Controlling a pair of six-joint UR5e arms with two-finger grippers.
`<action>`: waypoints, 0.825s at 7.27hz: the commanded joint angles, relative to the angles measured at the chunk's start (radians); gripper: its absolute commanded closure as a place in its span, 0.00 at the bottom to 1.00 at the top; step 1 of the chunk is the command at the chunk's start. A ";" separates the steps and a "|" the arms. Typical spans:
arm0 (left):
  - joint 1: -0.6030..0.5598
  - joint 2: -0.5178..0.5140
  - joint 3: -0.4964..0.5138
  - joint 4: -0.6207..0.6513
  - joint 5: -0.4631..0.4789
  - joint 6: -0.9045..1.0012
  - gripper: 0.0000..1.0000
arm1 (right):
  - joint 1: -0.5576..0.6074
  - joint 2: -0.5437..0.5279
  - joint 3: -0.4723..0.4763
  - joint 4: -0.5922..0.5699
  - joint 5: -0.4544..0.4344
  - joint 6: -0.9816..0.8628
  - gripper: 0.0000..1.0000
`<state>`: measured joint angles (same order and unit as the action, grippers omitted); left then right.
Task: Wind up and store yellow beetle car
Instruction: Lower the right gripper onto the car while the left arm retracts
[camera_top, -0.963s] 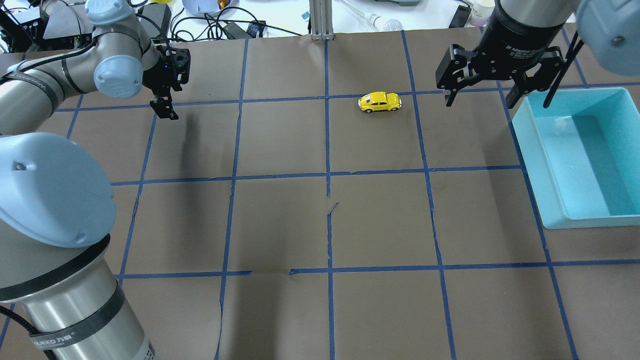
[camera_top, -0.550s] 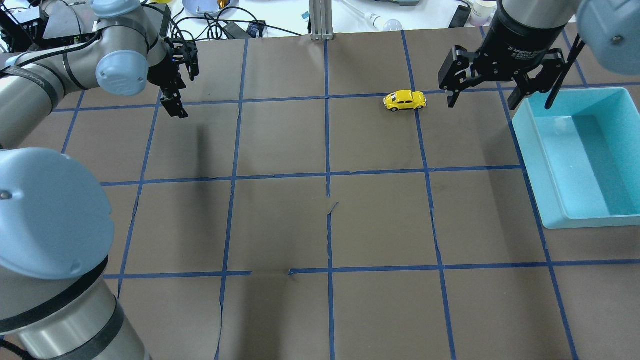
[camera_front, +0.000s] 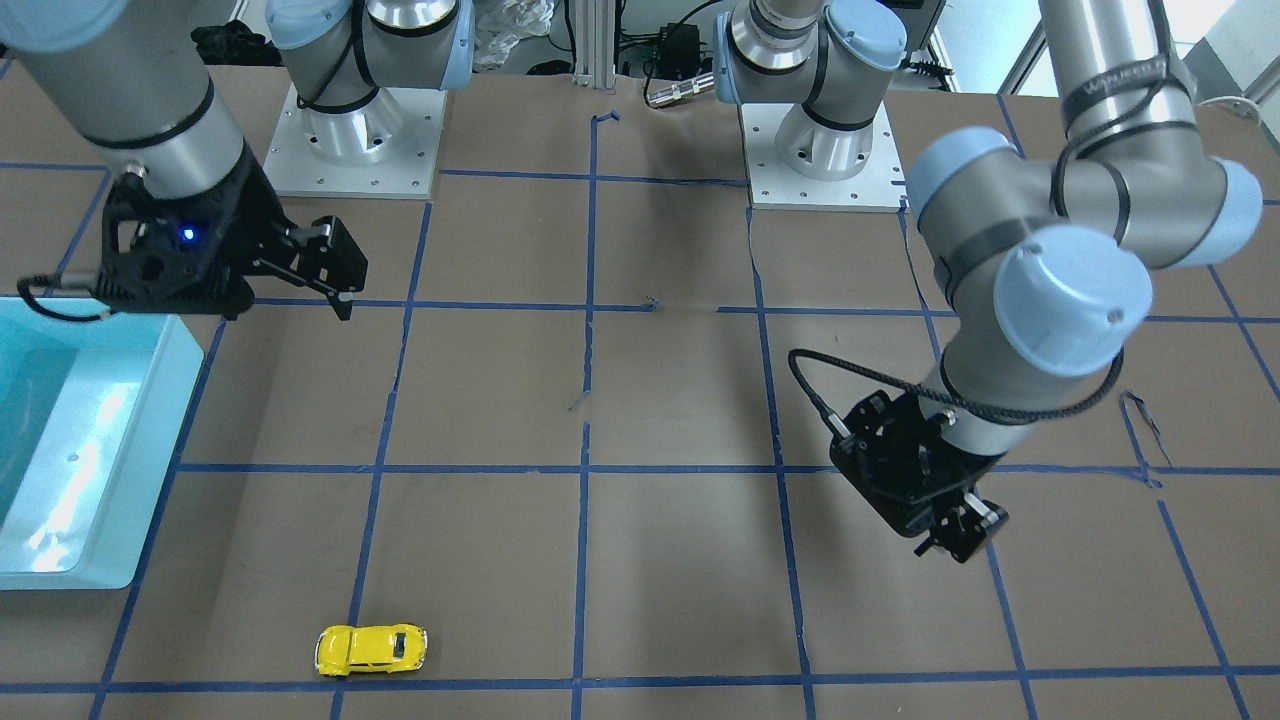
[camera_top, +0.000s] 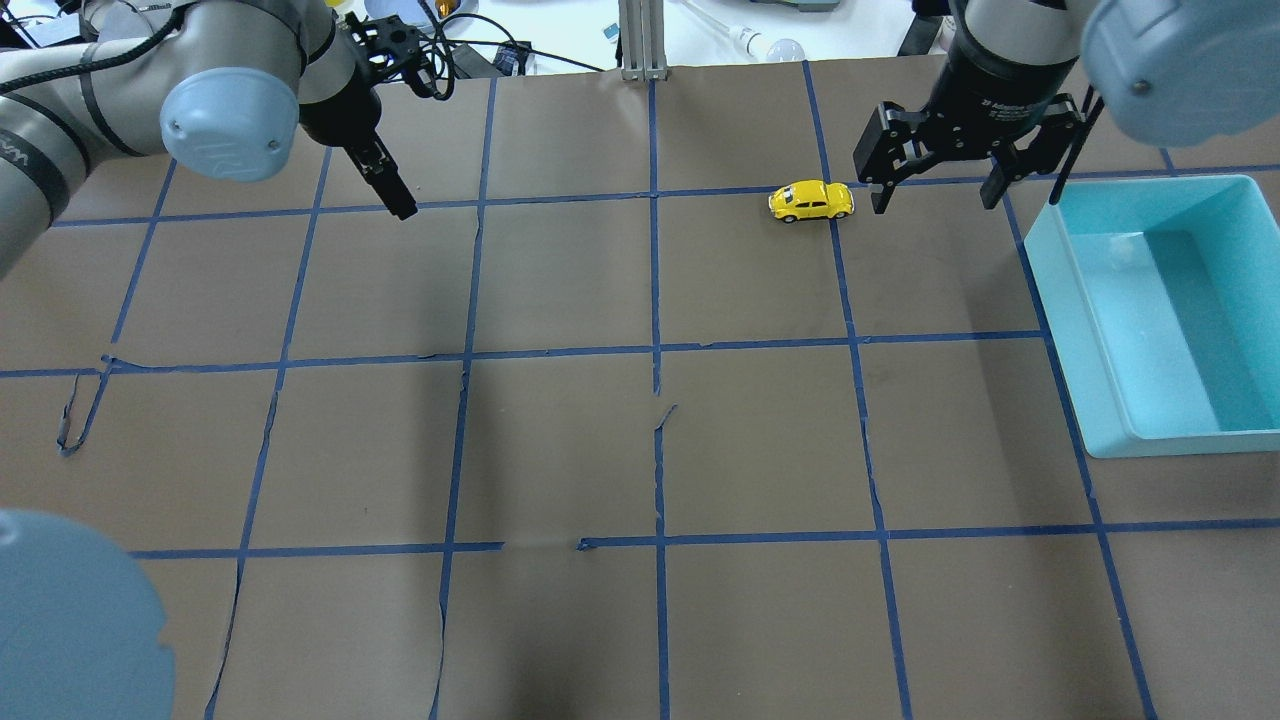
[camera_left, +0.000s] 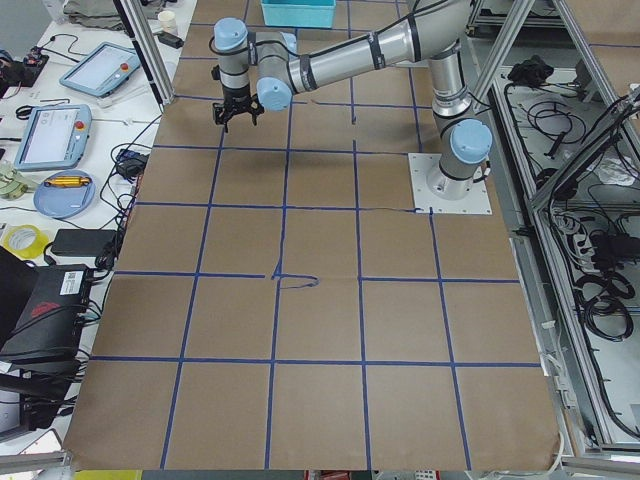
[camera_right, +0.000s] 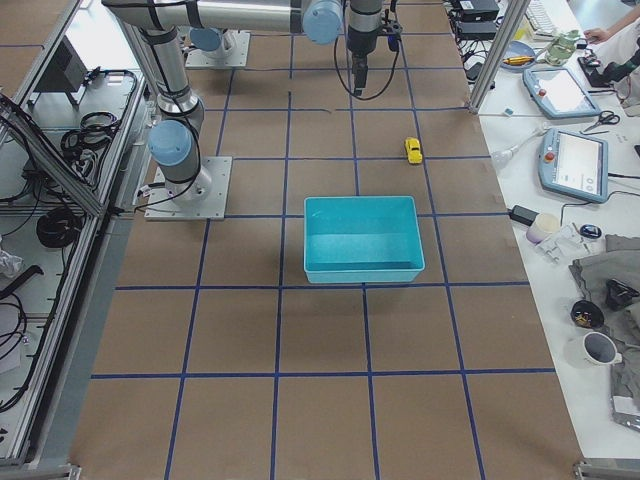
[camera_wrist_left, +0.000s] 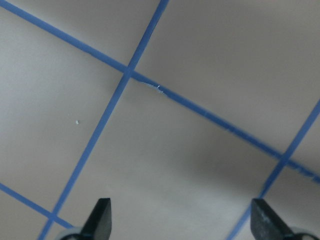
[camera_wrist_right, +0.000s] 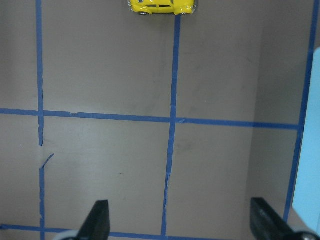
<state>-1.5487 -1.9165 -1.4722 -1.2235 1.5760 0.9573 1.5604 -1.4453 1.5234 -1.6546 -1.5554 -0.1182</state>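
The yellow beetle car (camera_top: 811, 200) stands on its wheels on the brown table, on a blue tape line at the far side. It also shows in the front view (camera_front: 371, 648), the right side view (camera_right: 413, 150) and at the top edge of the right wrist view (camera_wrist_right: 161, 6). My right gripper (camera_top: 932, 200) hovers open and empty just right of the car, between it and the teal bin (camera_top: 1060, 300). My left gripper (camera_top: 398, 205) is open and empty over the far left of the table, well away from the car; its wrist view shows only table (camera_wrist_left: 182, 222).
The teal bin (camera_front: 165, 450) lies at the table's right edge and holds nothing. Cables, a bowl and small items lie beyond the table's far edge. A metal post (camera_top: 642, 40) stands at the far middle.
The car rolled right along the tape line, then stopped near my right gripper. My left arm swung right and farther back. My right gripper shifted slightly left toward the car.
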 joint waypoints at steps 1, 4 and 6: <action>-0.088 0.137 -0.010 -0.124 -0.001 -0.277 0.03 | 0.003 0.098 0.001 -0.159 0.006 -0.329 0.00; -0.085 0.318 -0.020 -0.324 0.002 -0.675 0.00 | 0.007 0.215 0.008 -0.330 0.003 -0.714 0.00; -0.048 0.353 -0.077 -0.297 -0.004 -0.867 0.00 | 0.007 0.299 0.012 -0.463 0.005 -1.015 0.00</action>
<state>-1.6195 -1.5932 -1.5161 -1.5291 1.5748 0.2165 1.5676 -1.2014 1.5337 -2.0324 -1.5507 -0.9185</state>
